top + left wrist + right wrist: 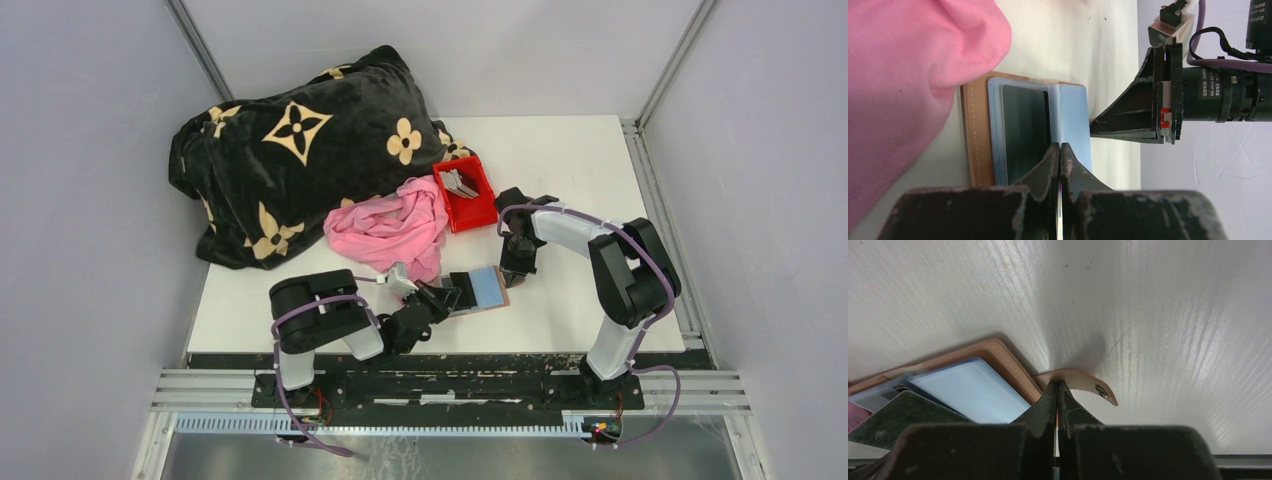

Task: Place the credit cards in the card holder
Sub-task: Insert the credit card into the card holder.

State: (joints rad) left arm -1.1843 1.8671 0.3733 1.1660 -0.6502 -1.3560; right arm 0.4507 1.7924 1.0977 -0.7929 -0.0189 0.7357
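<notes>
Top external: left pincer (1060,152) grips one dark flat card (463,290), right pincer (1057,387) the tab (1083,379) on the brown leather card holder (1013,367); grey cards (458,183) wait.

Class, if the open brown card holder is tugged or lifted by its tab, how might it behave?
Probably floppy: the snap tab curls upward where the right tool pinches it. The card holder likely slides easily, lying flat on the smooth table. Its blue sleeves may fan open if lifted.
</notes>
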